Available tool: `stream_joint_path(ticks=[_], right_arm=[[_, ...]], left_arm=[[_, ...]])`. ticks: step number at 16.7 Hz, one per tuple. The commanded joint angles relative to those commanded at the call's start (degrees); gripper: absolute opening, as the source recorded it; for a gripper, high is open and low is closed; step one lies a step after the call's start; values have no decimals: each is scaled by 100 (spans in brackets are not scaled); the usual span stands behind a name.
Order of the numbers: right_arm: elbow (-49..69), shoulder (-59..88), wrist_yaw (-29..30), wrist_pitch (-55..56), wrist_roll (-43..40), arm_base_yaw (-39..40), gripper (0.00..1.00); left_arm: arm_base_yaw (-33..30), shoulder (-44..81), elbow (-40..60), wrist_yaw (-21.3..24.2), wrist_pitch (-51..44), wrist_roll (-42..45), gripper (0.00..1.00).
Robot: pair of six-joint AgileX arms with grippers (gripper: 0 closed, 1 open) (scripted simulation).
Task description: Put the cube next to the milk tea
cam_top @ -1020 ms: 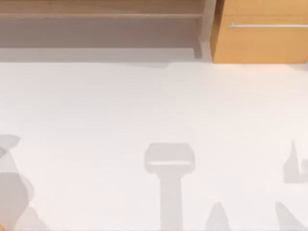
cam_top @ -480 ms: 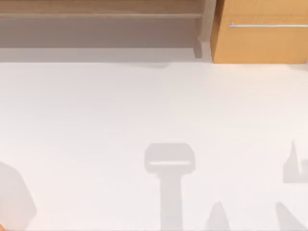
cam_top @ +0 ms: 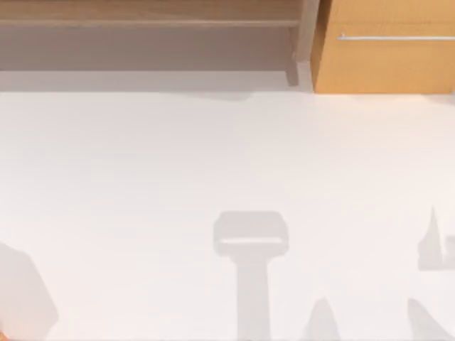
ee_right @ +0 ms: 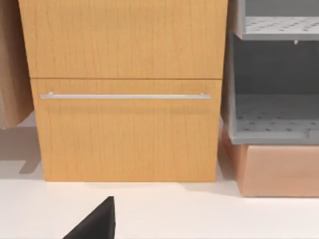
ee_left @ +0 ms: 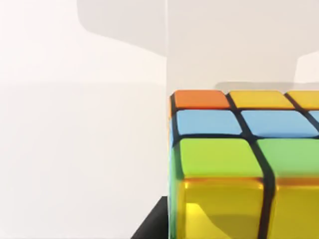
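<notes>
The cube (ee_left: 239,164) looms very close in the left wrist view, showing orange, yellow, blue and green tiles between black lines. One dark finger (ee_left: 152,226) of my left gripper lies flush against its side, so the gripper looks shut on it. The white table (ee_left: 75,149) lies behind it. A dark part of my right gripper (ee_right: 94,224) sits low in the right wrist view, facing a cabinet. The milk tea is out of view.
A wooden cabinet with a silver drawer handle (cam_top: 384,50) stands at the table's back right, seen head-on as the cabinet (ee_right: 124,94) in the right wrist view. A grey shelf unit (ee_right: 274,124) stands beside it. Arm shadows fall on the white table (cam_top: 213,156).
The shadow at the table's left edge has shrunk and slid toward the near-left corner. The other shadows have not moved.
</notes>
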Motion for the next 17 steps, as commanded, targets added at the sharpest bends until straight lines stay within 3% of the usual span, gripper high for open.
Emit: stream_joint_path(ticks=[17], right_arm=[[0,0,0,0,0,0,100]], left_arm=[[43,-101,47,-38,363,28,0]])
